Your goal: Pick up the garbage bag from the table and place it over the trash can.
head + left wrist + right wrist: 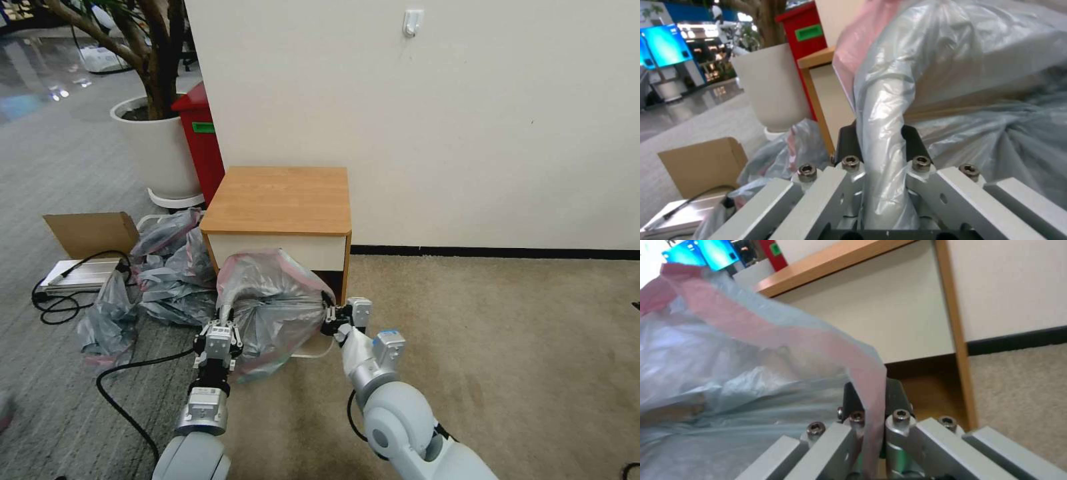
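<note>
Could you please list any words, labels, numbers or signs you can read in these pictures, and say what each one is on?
No text is readable.
Green rectangular label on the tall red bin: any print is too blurred to read.
Bright blue screens in the room behind: content too blurred to read.
The translucent grey garbage bag, the orange-brown wooden table and the brown cardboard box carry no visible print.

Bag stretched before the table

The garbage bag (273, 300) hangs just in front of the table (280, 200), between the left gripper (218, 328) on its left and the right gripper (331, 319) on its right. A cardboard box (90, 233) lies far left; a plant pot (157, 150) stands behind it.
</note>
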### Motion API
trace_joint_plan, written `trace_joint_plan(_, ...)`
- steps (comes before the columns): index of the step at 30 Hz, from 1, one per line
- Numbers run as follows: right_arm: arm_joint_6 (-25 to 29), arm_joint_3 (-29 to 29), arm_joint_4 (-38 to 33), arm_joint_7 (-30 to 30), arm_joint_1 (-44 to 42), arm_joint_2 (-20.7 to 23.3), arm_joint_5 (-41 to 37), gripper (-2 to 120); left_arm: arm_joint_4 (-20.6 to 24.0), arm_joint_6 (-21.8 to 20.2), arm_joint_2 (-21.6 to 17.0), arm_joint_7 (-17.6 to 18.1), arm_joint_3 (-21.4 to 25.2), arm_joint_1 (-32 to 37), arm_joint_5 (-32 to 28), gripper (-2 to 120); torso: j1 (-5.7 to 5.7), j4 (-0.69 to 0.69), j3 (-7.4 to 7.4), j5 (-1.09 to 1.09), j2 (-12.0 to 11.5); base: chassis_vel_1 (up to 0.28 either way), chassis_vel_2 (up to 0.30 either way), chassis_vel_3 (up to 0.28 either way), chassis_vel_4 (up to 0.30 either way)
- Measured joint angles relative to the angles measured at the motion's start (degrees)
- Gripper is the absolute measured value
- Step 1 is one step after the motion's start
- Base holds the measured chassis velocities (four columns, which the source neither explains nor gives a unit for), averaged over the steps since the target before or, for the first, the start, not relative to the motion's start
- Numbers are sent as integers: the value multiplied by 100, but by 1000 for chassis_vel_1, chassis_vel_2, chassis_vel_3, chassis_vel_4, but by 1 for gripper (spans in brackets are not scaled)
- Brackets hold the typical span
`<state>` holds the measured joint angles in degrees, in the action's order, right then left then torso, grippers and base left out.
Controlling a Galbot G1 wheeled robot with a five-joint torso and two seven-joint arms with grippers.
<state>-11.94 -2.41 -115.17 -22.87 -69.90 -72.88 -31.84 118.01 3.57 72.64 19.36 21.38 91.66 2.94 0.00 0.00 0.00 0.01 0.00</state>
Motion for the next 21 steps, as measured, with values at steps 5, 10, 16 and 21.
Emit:
trace_joint_plan(5,7,185,-1,0,-15,187,-31,0,142,81,4,-110,21,74,-451,6,0,0,0,0,0,0,0,0,0)
trace_joint_plan(10,11,328,18,12,-57,381,-45,0,257,172,15,-228,10,135,-926,6,0,0,0,0,0,0,0,0,0)
trace_joint_plan(16,15,479,55,60,-96,616,-46,10,493,182,18,-382,-66,201,-1578,6,0,0,0,0,0,0,0,0,0)
trace_joint_plan(21,16,516,117,165,-162,724,-15,26,660,149,29,-462,-156,260,-2058,6,0,0,0,0,0,0,0,0,0)
